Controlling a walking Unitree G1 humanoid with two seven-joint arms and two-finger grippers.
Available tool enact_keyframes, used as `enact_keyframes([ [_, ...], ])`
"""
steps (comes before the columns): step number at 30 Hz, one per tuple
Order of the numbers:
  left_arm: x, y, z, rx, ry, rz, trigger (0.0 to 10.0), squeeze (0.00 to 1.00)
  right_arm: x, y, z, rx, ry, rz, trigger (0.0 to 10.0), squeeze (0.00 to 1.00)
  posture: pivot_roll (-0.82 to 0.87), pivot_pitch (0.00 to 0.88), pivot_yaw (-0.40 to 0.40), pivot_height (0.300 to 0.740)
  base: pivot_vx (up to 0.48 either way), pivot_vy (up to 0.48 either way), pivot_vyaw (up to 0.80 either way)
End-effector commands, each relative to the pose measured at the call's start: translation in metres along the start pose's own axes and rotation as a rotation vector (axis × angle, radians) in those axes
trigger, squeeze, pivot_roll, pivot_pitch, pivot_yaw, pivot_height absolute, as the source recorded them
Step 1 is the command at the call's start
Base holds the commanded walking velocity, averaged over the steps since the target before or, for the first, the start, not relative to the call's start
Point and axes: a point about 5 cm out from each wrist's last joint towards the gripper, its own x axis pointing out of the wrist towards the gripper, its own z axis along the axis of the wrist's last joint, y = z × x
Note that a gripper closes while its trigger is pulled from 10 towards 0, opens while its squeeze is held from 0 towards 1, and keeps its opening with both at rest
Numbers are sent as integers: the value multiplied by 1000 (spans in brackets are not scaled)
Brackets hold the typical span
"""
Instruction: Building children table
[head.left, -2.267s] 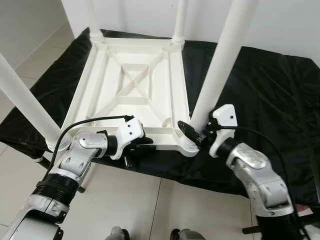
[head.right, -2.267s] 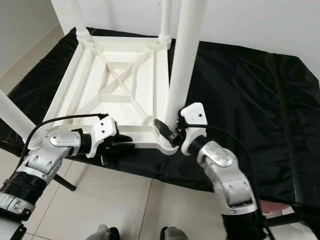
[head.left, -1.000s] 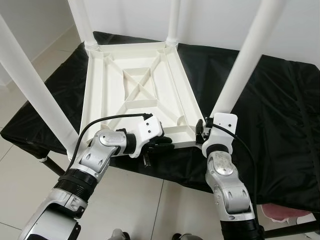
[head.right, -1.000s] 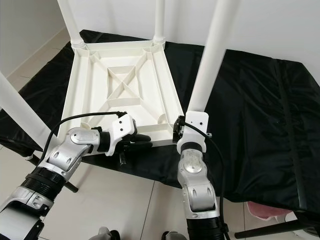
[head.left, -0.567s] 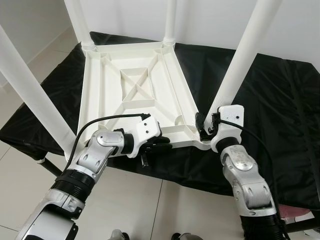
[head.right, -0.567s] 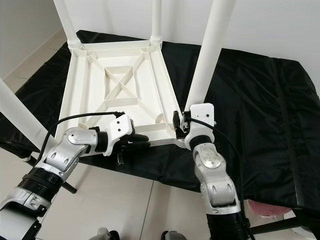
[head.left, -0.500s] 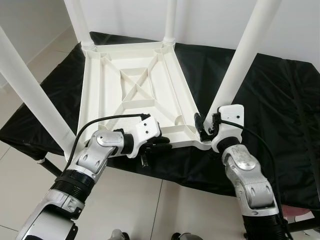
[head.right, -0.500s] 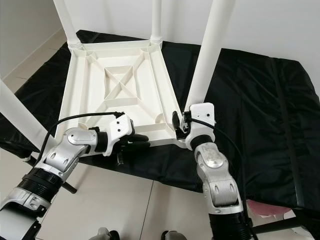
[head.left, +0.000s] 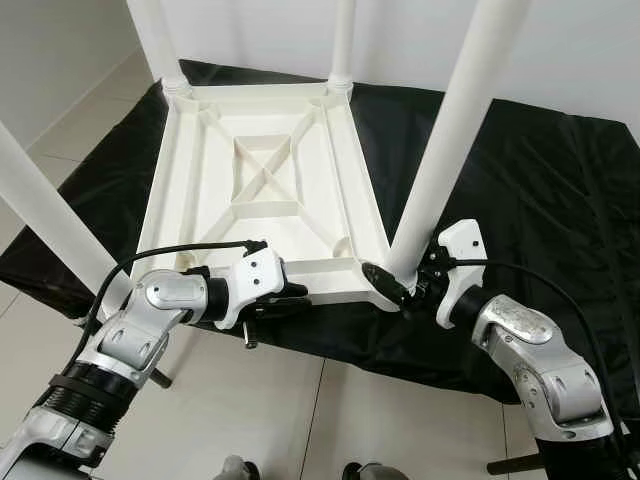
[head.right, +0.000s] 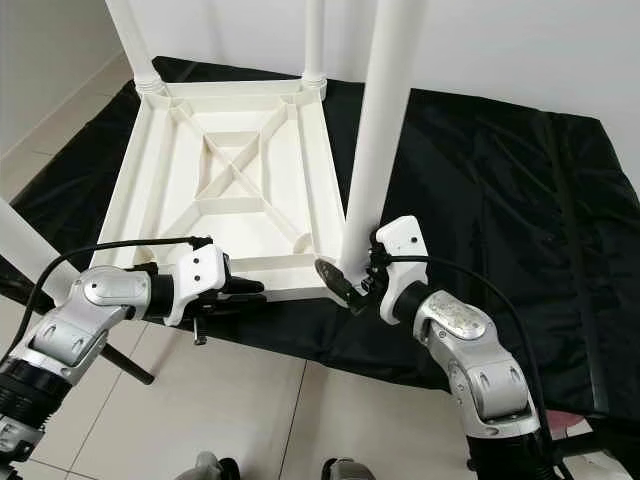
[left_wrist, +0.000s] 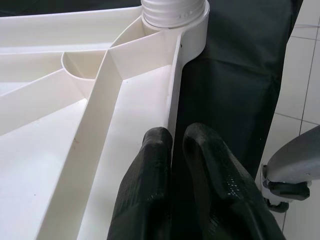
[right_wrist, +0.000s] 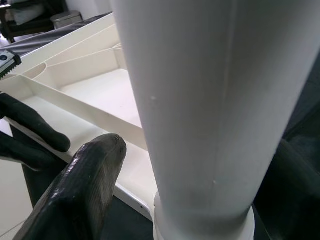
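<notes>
A white plastic children's table (head.left: 270, 190) lies upside down on a black cloth, its ribbed underside facing up and all its legs standing upright. My left gripper (head.left: 290, 295) is nearly shut at the tabletop's near rim (left_wrist: 172, 100), with nothing between its fingers. My right gripper (head.left: 400, 285) is open around the base of the near right leg (head.left: 450, 130), just above its socket. One of its fingers (right_wrist: 95, 170) stands off the leg's left side; the other sits behind the leg (right_wrist: 200, 100).
The black cloth (head.left: 540, 180) covers a low platform that reaches far to the right. Its front edge drops to a tiled floor (head.left: 300, 400). The near left leg (head.left: 50, 200) rises beside my left arm. A white wall stands behind.
The table has shifted. My right forearm has swung out to the right and lower while its gripper stays at the leg's base. My left gripper has moved a little left along the rim.
</notes>
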Motion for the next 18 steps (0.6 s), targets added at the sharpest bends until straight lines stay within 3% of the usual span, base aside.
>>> enact_keyframes([
  [1, 1, -15, -11, -36, 47, -171, 10000, 0, 3, 4, 1, 9, -5, 47, 10000, 0, -42, 142, 21, 740, 0, 0, 0],
  [6, 16, -11, -3, -28, 3, -89, 10000, 0, 5, 0, 2, 11, -4, 25, 10000, 0, -42, 143, 21, 740, 0, 0, 0],
  [7, 23, -8, 1, -31, -14, -58, 10000, 184, 6, -1, 1, 12, 2, 17, 10000, 0, -43, 144, 23, 740, 0, 0, 0],
  [8, 27, -6, 3, -34, -23, -41, 10000, 1000, 6, -2, 0, 13, 5, 12, 10000, 0, -43, 144, 23, 740, 0, 0, 0],
  [16, 41, 3, 15, -40, -74, -4, 10000, 1000, 5, -1, -1, 15, 10, -1, 10000, 0, -56, 150, 33, 740, 0, 0, 0],
  [18, 45, 4, 18, -41, -80, -6, 10000, 949, 4, 0, -2, 17, 10, -6, 10000, 0, -58, 152, 37, 740, 0, 0, 0],
])
